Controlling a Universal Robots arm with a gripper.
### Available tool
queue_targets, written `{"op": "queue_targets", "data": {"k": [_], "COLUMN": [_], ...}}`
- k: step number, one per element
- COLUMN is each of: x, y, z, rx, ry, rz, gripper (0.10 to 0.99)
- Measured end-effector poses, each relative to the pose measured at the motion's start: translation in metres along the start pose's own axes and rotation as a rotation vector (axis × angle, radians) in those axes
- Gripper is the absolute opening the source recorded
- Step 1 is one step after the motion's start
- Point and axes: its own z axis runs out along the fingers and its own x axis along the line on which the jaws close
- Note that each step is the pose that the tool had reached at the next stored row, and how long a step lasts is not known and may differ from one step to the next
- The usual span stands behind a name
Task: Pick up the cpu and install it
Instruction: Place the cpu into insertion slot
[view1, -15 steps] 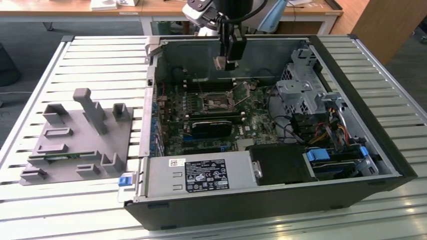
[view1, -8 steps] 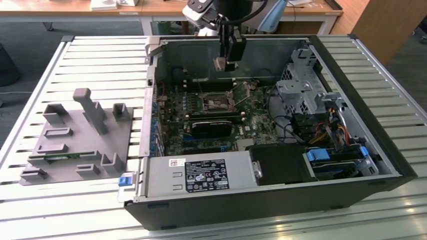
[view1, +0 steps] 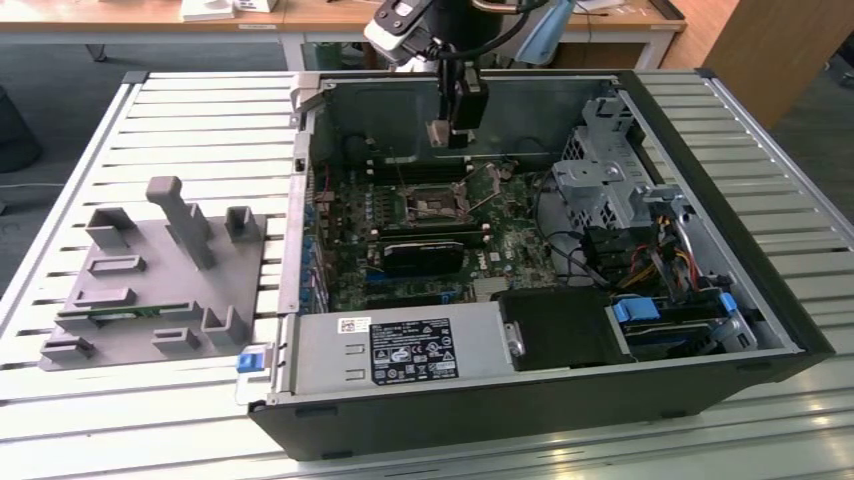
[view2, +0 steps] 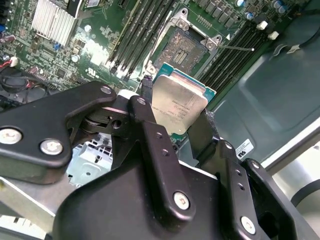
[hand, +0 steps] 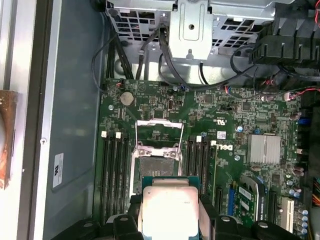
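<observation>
Above the motherboard (hand: 227, 112), gripper (view2: 175, 117) clasps the cpu (view2: 178, 100).

light: bright, even, from above | glare: cpu (hand: 169, 211) top washed white | shadow: deep inside case (view1: 534, 415)

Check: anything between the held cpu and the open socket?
Nothing visible. The cpu, clamped in the fingers, hangs above the motherboard. The socket lies bare, its retention frame flipped open, with no cable across it.
</observation>
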Motion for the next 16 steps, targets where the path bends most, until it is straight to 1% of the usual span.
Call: {"op": "queue_targets", "data": {"k": [4, 8, 16], "x": [0.0001, 0.0001, 0.0001], "y": [-0.0002, -0.0003, -0.0004], "z": [0.0061, 0.0101, 0.0148], "rx": [0.000, 0.000, 0.000], "ry": [0.0001, 0.0000, 0.0000], "rz": [0.000, 0.000, 0.000], "gripper": [0.533, 0.533, 0.533]}}
